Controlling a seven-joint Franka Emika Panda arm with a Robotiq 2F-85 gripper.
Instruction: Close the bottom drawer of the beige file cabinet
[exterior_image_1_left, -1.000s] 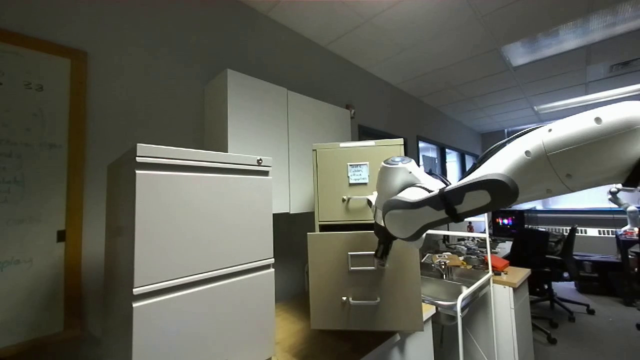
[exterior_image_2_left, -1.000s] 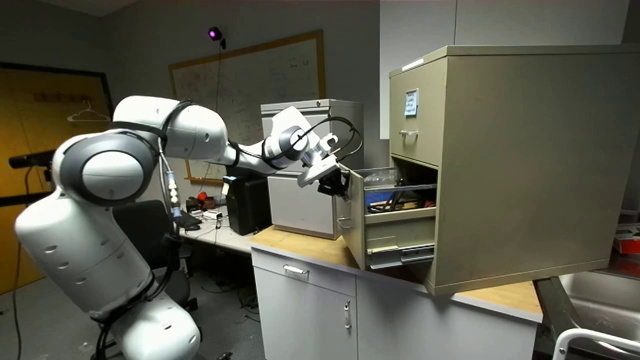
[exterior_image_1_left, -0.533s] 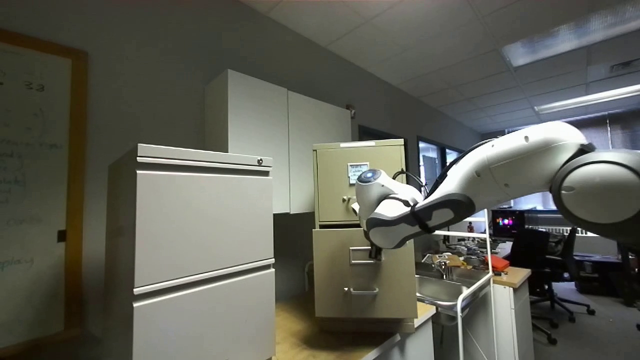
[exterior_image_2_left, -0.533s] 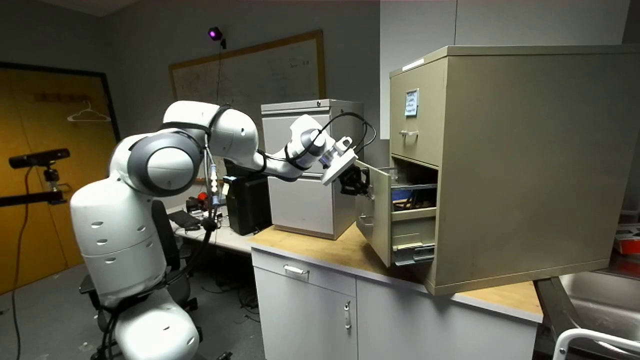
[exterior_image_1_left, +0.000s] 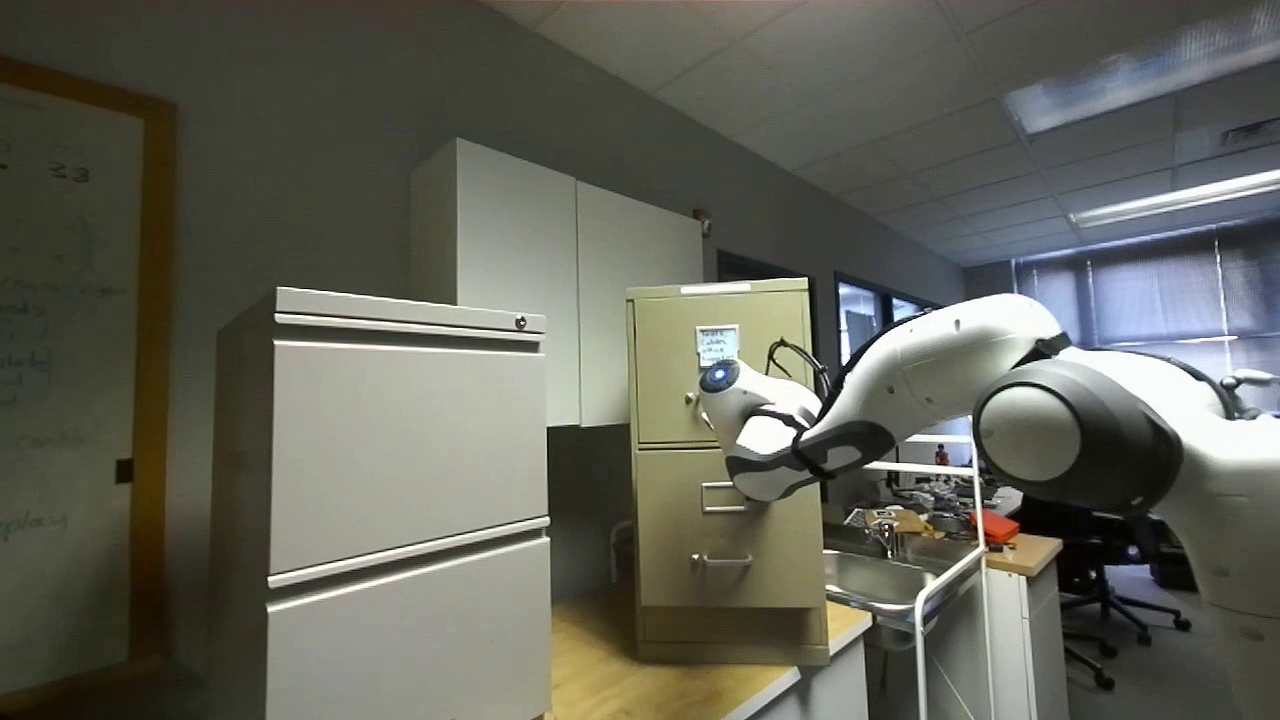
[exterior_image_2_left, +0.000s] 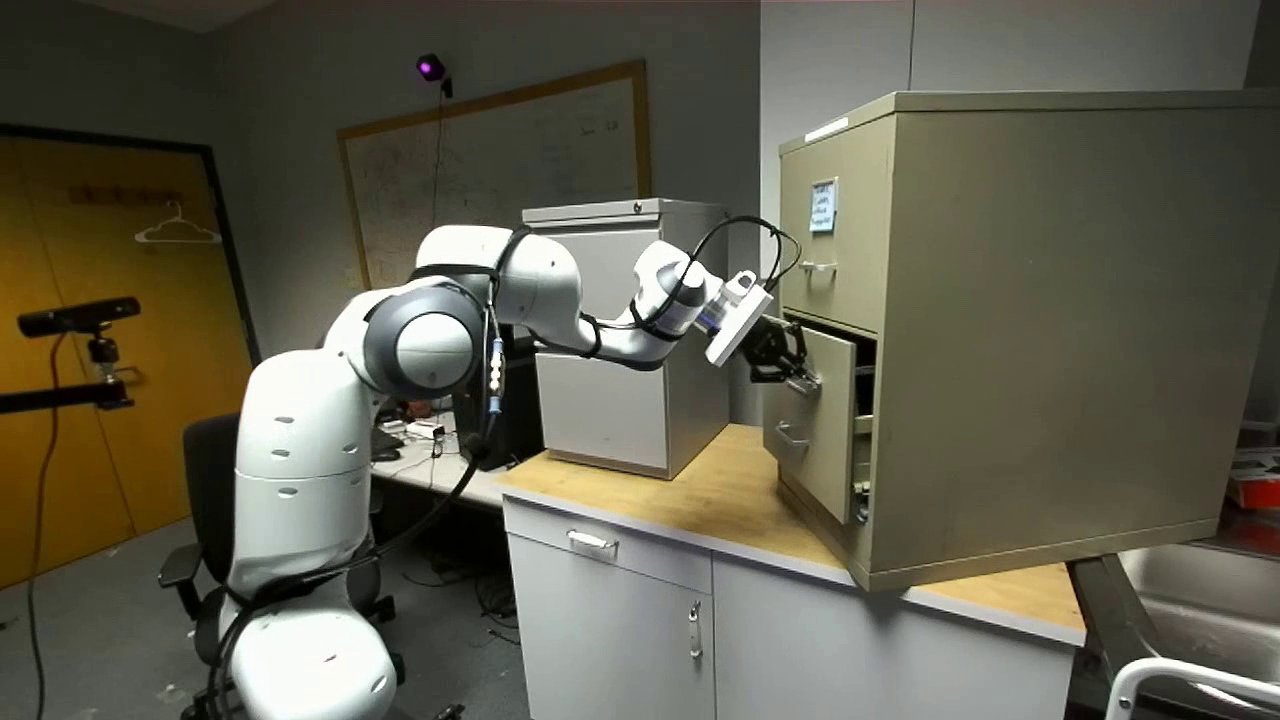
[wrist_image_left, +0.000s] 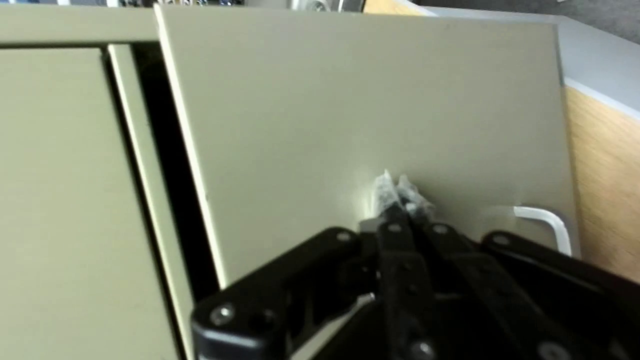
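In an exterior view, the bottom drawer (exterior_image_2_left: 830, 440) juts a little from the lower part of the beige file cabinet (exterior_image_2_left: 1050, 330), which stands on the wooden table (exterior_image_2_left: 720, 505); the dark gap behind the drawer front suggests closing is nearly, not yet fully, done. The gripper (wrist_image_left: 398, 192) has its jaws closed together, with nothing seen between them; their tips appear to touch the front, above the silver pull handle (exterior_image_1_left: 727, 562).

To finish well, the jaws should press straight back, square to the front and near its middle width, so that the drawer runs true and the tips do not skid, easing off as it comes flush.

The front stands upright and faces the robot arm (exterior_image_2_left: 545, 285). The drawer's long axis, judging by the cabinet's depth, runs level from front to back.
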